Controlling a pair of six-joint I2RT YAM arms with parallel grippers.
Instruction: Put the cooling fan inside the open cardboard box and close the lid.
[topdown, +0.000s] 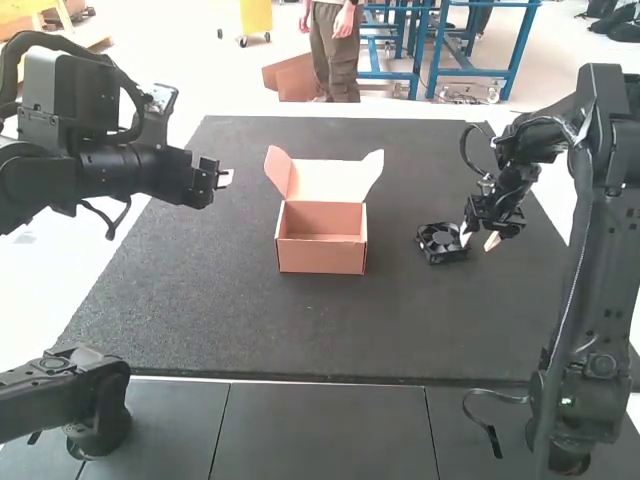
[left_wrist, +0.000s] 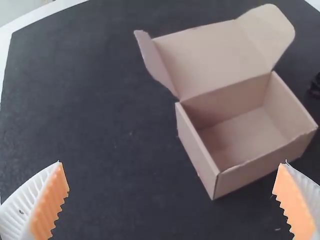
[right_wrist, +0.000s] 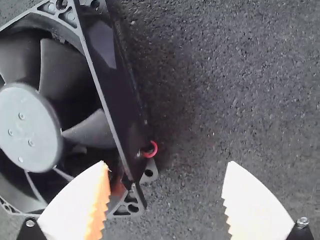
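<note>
Gripper of right arm (topdown: 481, 238), spread, low astride cooling fan (topdown: 440, 242) edge

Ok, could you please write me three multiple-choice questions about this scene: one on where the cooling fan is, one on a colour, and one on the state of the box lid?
1. Where is the cooling fan?
A) on the black mat, right of the cardboard box in the high view
B) inside the box
C) off the mat

2. What colour are the pads of the left end effector?
A) green
B) orange
C) blue

3. How is the box's lid?
A) shut
B) torn off
C) open, standing up behind the opening

Answers:
1 A, as the fan lies on the mat beside the box.
2 B, as the left wrist view shows orange ribbed pads.
3 C, as the lid stands upright and the empty inside of the box shows.
</note>
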